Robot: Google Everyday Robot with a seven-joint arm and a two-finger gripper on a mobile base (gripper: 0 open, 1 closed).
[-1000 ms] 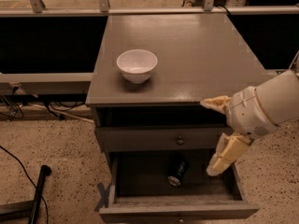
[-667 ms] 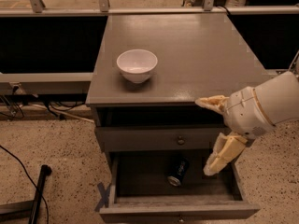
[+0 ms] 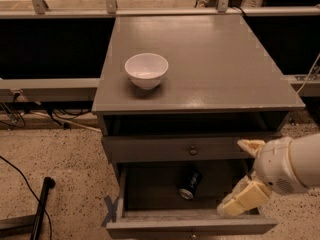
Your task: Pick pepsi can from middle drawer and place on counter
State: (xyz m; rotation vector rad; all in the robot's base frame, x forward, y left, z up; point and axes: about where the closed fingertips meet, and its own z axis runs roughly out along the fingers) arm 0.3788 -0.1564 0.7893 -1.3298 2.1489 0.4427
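The pepsi can (image 3: 191, 183) lies on its side on the floor of the open middle drawer (image 3: 150, 191), near the middle, silver end toward the front. My gripper (image 3: 231, 177) is open at the drawer's right side, to the right of the can and apart from it. One cream finger (image 3: 250, 145) is by the upper drawer front; the other (image 3: 244, 199) hangs over the drawer's right front corner. The counter (image 3: 210, 59) above is the flat grey cabinet top.
A white bowl (image 3: 146, 70) stands on the counter's left half. The shut upper drawer front with a round knob (image 3: 193, 150) sits just above the open drawer. A black pole (image 3: 42, 205) and cables lie on the floor at left. Blue tape (image 3: 111, 208) marks the floor.
My gripper has dropped from the counter's front edge down to the level of the open drawer, staying open. The can and bowl have not moved.
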